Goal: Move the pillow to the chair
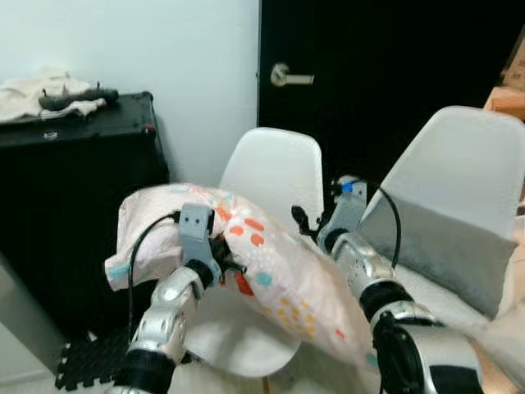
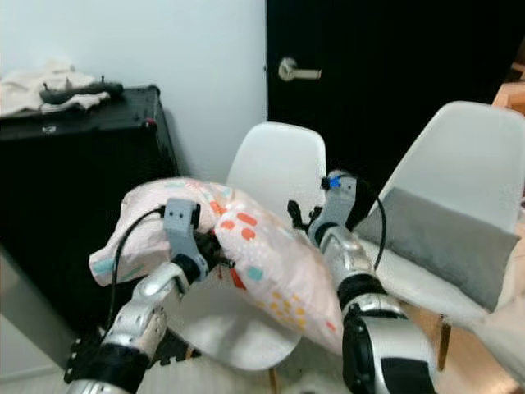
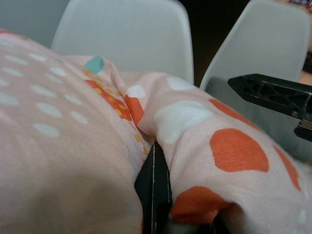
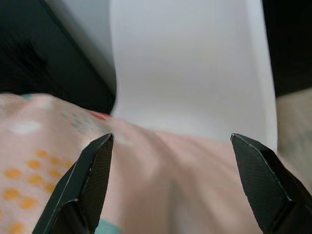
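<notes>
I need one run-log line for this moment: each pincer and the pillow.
left pincer: shut on pillow | right pincer: open, over pillow | pillow: held above white chair seat

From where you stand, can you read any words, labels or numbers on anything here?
No readable text anywhere.
The pillow carries only coloured dots and patches, no letters.
The left gripper, shut on the pillow, and the open right gripper bear no readable markings.
A small pale mark on the black cabinet is too blurred to read.
The chairs and door are plain.
</notes>
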Controlling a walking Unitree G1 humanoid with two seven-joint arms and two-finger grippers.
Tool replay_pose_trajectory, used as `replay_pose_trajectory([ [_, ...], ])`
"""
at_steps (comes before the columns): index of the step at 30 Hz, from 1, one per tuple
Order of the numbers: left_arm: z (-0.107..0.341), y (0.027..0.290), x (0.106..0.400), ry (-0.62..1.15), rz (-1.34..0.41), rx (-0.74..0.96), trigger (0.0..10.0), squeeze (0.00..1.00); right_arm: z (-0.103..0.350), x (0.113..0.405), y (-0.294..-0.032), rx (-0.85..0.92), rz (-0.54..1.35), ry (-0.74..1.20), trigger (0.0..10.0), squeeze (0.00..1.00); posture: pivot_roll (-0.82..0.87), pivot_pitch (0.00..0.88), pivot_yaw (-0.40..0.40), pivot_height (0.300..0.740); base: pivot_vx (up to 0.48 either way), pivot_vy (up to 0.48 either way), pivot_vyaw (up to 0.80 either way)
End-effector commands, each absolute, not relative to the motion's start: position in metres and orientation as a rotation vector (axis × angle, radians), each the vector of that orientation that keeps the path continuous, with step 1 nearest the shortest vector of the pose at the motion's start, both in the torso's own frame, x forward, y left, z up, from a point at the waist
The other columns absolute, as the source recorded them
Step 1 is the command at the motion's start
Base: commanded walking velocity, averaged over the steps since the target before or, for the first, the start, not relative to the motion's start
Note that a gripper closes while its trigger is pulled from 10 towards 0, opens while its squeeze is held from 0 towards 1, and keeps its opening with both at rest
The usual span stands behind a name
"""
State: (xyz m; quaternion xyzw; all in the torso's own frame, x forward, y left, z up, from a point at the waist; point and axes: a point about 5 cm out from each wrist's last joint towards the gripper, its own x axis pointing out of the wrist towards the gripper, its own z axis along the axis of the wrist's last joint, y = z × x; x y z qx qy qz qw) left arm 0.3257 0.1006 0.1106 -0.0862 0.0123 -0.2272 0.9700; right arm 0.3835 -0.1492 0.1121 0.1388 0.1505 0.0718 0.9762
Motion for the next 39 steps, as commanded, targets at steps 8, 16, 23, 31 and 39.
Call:
replay_pose_trajectory([
  [8,0.064,0.119,0.317,0.229,-0.37,-0.023,10.0,0.0,0.084,0.37,-0.145,0.197,0.187,0.487,10.0,0.0,-0.13,0.0,0.005,0.575,0.0,0.0,0.0],
  [16,0.041,0.17,0.318,0.344,-0.217,0.387,10.0,0.0,0.082,0.369,-0.14,0.194,0.212,0.501,10.0,0.0,-0.13,0.0,-0.004,0.565,0.0,0.0,0.0],
  [23,0.071,0.191,0.34,0.209,-0.197,0.884,10.0,0.0,0.079,0.367,-0.14,0.165,0.212,0.525,10.0,0.0,-0.14,0.0,-0.006,0.565,0.0,0.0,0.0],
  [31,0.102,0.177,0.358,0.01,-0.174,0.981,10.0,0.0,0.077,0.366,-0.144,0.173,0.177,0.528,10.0,0.0,-0.15,0.0,0.007,0.565,0.0,0.0,0.0],
  [39,0.108,0.171,0.367,-0.065,-0.062,1.182,10.0,0.0,0.079,0.367,-0.145,0.175,0.174,0.512,10.0,0.0,-0.16,0.0,0.012,0.565,0.0,0.0,0.0],
])
